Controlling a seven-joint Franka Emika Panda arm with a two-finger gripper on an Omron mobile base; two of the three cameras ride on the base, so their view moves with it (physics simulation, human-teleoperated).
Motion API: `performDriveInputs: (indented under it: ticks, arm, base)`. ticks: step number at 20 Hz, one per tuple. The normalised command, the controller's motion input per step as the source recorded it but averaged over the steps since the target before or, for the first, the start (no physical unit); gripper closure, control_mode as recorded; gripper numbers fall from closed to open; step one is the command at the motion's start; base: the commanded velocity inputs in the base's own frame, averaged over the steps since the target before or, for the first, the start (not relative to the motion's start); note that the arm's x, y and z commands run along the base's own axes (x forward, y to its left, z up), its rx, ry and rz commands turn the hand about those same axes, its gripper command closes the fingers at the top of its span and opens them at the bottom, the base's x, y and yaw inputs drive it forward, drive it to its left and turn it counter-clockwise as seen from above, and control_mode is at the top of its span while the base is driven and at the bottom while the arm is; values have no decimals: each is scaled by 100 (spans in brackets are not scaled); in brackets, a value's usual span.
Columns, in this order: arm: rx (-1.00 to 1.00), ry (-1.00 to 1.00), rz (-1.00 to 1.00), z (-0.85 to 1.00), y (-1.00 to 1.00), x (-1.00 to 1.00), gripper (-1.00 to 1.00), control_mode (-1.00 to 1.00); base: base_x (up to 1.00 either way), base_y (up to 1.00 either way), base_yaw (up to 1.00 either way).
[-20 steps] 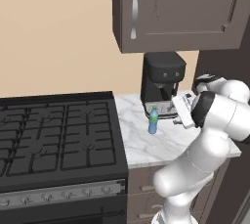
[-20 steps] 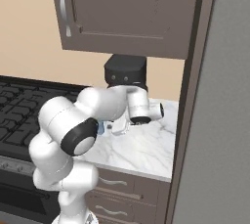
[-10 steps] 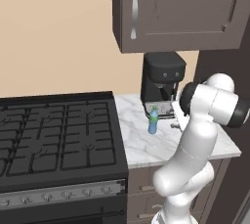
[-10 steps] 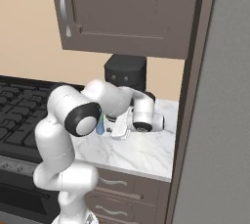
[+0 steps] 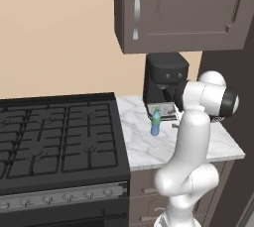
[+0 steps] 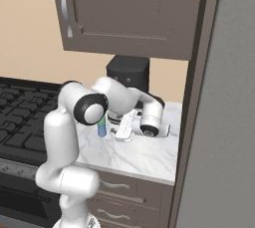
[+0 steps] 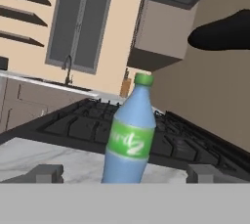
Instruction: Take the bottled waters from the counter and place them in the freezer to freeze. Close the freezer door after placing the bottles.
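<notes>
Hand view: the blue bottle is seen upright on the marble counter, dead centre between the two dark fingertips, which are spread wide with nothing held. A green label and a teal-green cap are carried by the bottle. The tips do not reach the bottle's sides. Behind it the black gas stove is seen, with a sink and window on the far wall.

Left base view: the blue bottle is placed on the counter just in front of the black coffee machine, right of the stove. The white arm is bent over the right part of the counter, its wrist turned toward the bottle from the right; the gripper itself is hidden behind the arm.

Right base view: the gripper is held low over the counter, pointed left at the bottle, whose top is hidden behind the arm's elbow. Contact is not made. A dark wall cabinet is hung above the coffee machine. The grey fridge side is seen along the right edge.
</notes>
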Motion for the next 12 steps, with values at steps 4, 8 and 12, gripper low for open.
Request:
performDriveInputs:
  ticks: [4, 8, 12]
  arm:
    - [0, 0, 0, 0, 0, 23, -100, -100]
    - [0, 1, 0, 0, 9, 8, -100, -100]
    - [0, 1, 0, 0, 29, -11, -100, -100]
  base:
    - [0, 0, 0]
    - [0, 0, 0]
    - [0, 0, 0]
